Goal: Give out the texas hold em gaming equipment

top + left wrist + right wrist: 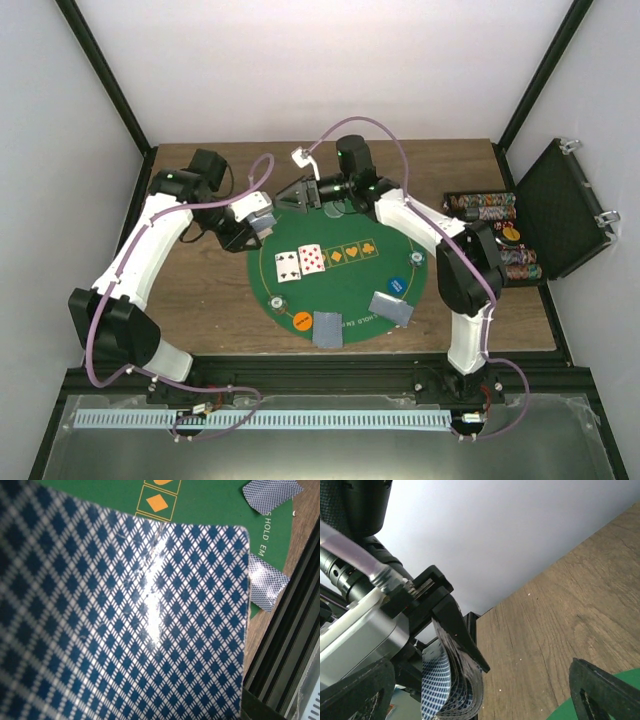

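Blue-checked deck of cards [125, 620] sits pinched in your left jaws. Your right jaws stand spread wide, facing that deck, holding nothing. Just on the near side of both jaws, two face-up cards [300, 263] lie on the green mat [345, 290].

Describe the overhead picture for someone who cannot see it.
Two robot arms meet at the far rim of a round green mat on a wooden table: the left fingers grip a deck of cards, the right fingers stand open beside it. On the mat lie two face-up cards, two face-down cards, an orange disc and a blue disc.
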